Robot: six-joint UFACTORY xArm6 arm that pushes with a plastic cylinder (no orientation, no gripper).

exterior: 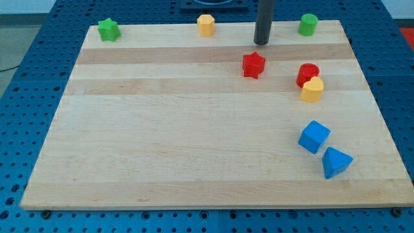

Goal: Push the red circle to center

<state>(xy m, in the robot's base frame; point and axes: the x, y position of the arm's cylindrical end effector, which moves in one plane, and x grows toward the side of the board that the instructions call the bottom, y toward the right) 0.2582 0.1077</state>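
The red circle [307,73] sits at the view's right, touching a yellow heart-shaped block [312,90] just below it. My tip [262,43] is near the view's top, right of middle. It stands just above a red star [253,65] and well to the left of the red circle, apart from both.
The wooden board [162,142] also holds a green star [108,29] at the top left, a yellow block [206,24] at the top middle and a green cylinder [308,24] at the top right. A blue cube [314,136] and a blue triangle [336,162] lie at the lower right.
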